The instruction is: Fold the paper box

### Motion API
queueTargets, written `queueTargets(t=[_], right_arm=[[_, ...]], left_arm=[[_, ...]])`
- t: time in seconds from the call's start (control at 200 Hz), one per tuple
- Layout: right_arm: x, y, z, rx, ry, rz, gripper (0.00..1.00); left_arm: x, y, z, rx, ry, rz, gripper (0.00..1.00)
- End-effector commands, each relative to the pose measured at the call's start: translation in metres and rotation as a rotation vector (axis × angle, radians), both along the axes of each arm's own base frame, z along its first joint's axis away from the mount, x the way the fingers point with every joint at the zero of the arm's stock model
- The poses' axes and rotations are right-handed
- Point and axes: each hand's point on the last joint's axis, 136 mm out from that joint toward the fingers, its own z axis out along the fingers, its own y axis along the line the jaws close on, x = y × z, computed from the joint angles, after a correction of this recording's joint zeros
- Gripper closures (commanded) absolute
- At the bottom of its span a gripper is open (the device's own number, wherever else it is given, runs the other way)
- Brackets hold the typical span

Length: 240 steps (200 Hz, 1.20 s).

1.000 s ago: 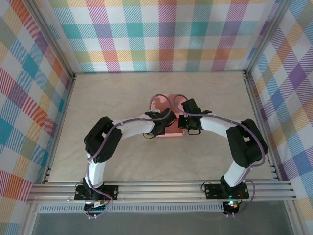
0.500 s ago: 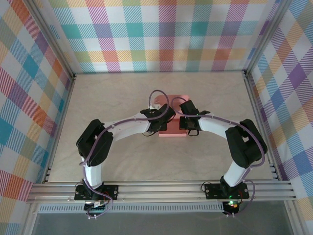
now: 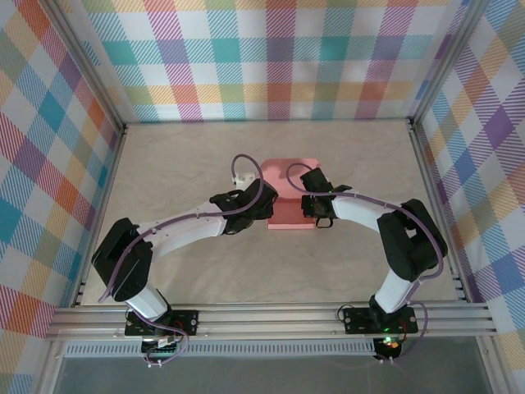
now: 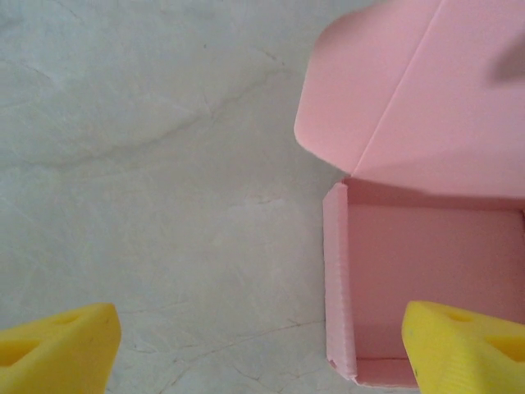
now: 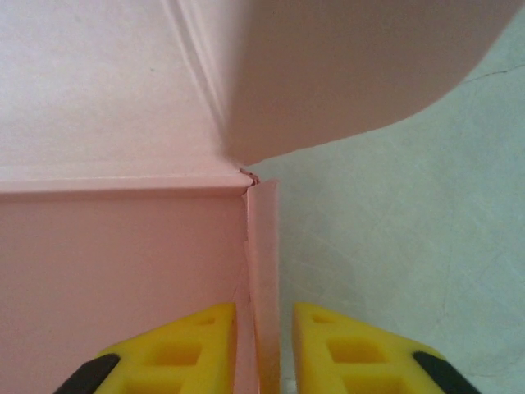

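Our paper box (image 3: 289, 187) sits on the counter (image 3: 189, 164), lid open: light, crease-prone card. Left claw (image 4: 258, 341) gapes wide; right claw (image 5: 264, 332) loosely straddles its right wall. We'd grip near folds.

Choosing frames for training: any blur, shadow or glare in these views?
Top external: even light, sharp, no glare, soft shadows on the table. Left wrist: paper box crisp, the fingertips of the left gripper slightly soft, faint shadow on the lid's upper right. Right wrist: the raised lid looms blurred and darkens the box corner beneath.
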Motion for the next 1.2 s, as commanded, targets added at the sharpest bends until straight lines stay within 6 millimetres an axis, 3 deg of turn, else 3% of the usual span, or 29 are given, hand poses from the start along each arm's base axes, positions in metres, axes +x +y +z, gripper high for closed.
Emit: queueTargets(t=[0.0, 0.235, 0.37, 0.49, 0.65, 0.685, 0.895, 1.195], right_arm=[[0.005, 0.005, 0.009, 0.004, -0.026, 0.006, 0.75], [0.004, 0.004, 0.009, 0.001, -0.023, 0.01, 0.73], [0.002, 0.007, 0.012, 0.018, -0.032, 0.023, 0.66], [0.002, 0.008, 0.02, 0.029, -0.048, 0.042, 0.58], [0.002, 0.007, 0.031, 0.033, -0.07, 0.063, 0.39], [0.002, 0.007, 0.036, 0.038, -0.082, 0.074, 0.35], [0.009, 0.006, 0.071, 0.135, -0.18, 0.173, 0.15], [0.013, 0.01, 0.119, 0.208, -0.297, 0.506, 0.12]], left_arm=[[-0.001, 0.002, 0.007, 0.013, -0.05, -0.009, 0.11], [-0.002, 0.002, 0.014, -0.024, -0.084, -0.017, 0.11], [-0.002, 0.004, 0.018, -0.038, -0.104, -0.019, 0.1], [-0.002, 0.005, 0.024, -0.076, -0.136, -0.024, 0.1], [-0.001, 0.017, 0.032, -0.104, -0.168, -0.024, 0.08], [0.0, 0.019, 0.034, -0.116, -0.175, -0.025, 0.0], [0.01, 0.026, 0.057, -0.308, -0.229, -0.156, 0.0], [0.03, 0.036, 0.071, -0.396, -0.261, -0.285, 0.01]])
